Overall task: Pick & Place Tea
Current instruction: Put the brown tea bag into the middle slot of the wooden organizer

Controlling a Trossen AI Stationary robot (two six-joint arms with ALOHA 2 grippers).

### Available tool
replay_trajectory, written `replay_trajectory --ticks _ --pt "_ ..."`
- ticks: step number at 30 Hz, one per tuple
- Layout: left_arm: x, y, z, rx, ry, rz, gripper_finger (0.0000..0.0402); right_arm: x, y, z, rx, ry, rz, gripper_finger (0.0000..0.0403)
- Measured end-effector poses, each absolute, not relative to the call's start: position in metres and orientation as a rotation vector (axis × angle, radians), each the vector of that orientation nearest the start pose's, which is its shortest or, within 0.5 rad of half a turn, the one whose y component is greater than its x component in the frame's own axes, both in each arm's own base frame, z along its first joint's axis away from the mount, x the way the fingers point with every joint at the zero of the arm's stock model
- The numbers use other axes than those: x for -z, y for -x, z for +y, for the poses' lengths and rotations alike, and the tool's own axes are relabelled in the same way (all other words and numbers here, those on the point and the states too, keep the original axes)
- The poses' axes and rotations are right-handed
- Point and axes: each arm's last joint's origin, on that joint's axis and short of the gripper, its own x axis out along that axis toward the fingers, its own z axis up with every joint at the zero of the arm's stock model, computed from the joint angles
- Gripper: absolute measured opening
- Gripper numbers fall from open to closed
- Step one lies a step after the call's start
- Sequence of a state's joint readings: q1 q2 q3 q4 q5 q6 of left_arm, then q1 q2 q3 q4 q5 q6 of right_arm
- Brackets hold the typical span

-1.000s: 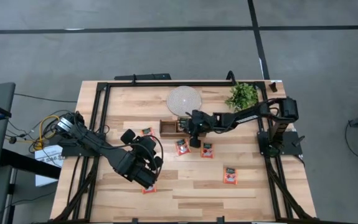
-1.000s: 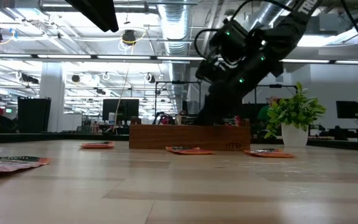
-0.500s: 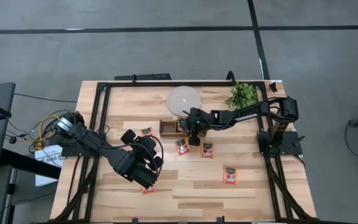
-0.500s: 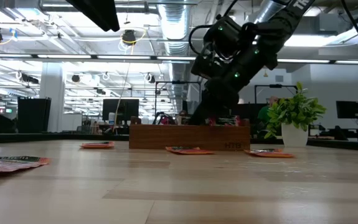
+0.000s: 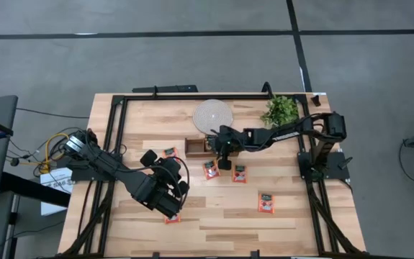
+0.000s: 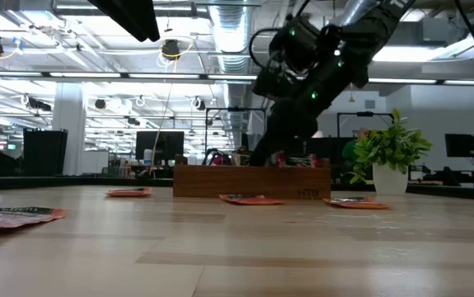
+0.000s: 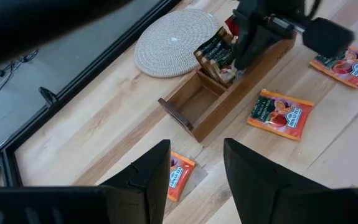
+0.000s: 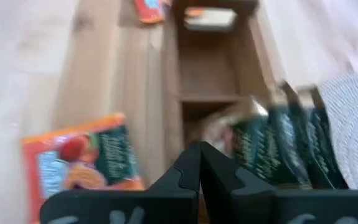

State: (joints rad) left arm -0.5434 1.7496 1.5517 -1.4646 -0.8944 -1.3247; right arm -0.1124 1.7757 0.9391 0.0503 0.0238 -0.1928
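A brown wooden tray (image 5: 194, 147) lies at the table's middle, with several tea sachets (image 7: 219, 56) standing on edge in its right compartment. My right gripper (image 5: 217, 147) is shut, and its tips (image 8: 198, 155) slant down over the tray beside them. Red-orange sachets lie flat on the table (image 5: 169, 152) (image 5: 211, 170) (image 5: 240, 173) (image 5: 266, 203). Another sachet (image 5: 171, 218) lies partly under my left gripper (image 5: 169, 201). That gripper hangs above the near left of the table, open and empty (image 7: 194, 171). My right gripper's shut fingertips (image 8: 194, 163) slant down from the table's right over the tray's middle compartment (image 8: 207, 121). The fingers themselves hide their ends, so I cannot tell whether they touch the sachets (image 8: 278, 149) or the tray.
A round white woven disc (image 5: 213, 116) lies behind the tray, and a small potted plant (image 5: 280, 110) stands at the far right. A black frame (image 5: 113, 144) runs along the table's edges. Bare wood lies at the near middle and right.
My right hand has risen a little over the tray, and its fingers have stayed shut.
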Motion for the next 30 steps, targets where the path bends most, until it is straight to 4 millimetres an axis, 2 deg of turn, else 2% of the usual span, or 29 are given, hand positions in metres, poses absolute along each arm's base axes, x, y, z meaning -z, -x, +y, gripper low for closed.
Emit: replay_trajectory --ticks 4,9,17,21,30 --pt "-0.288 -0.278 -0.142 -0.924 0.053 0.778 0.0142 -0.165 -0.352 -0.032 0.029 0.173 0.789 0.0" --pt "-0.288 -0.278 -0.142 -0.918 0.047 0.78 0.0142 -0.179 -0.351 -0.035 0.084 0.238 0.798 0.0" --pt "-0.288 -0.279 -0.142 -0.91 0.041 0.778 0.0142 -0.166 -0.348 -0.048 0.105 0.237 0.872 0.0" --pt "-0.288 -0.28 -0.142 -0.91 0.042 0.772 0.0142 -0.162 -0.35 -0.047 0.102 0.237 0.879 0.0" --pt "-0.288 -0.28 -0.143 -0.909 0.046 0.77 0.0142 -0.17 -0.349 -0.046 0.102 0.241 0.861 0.0"
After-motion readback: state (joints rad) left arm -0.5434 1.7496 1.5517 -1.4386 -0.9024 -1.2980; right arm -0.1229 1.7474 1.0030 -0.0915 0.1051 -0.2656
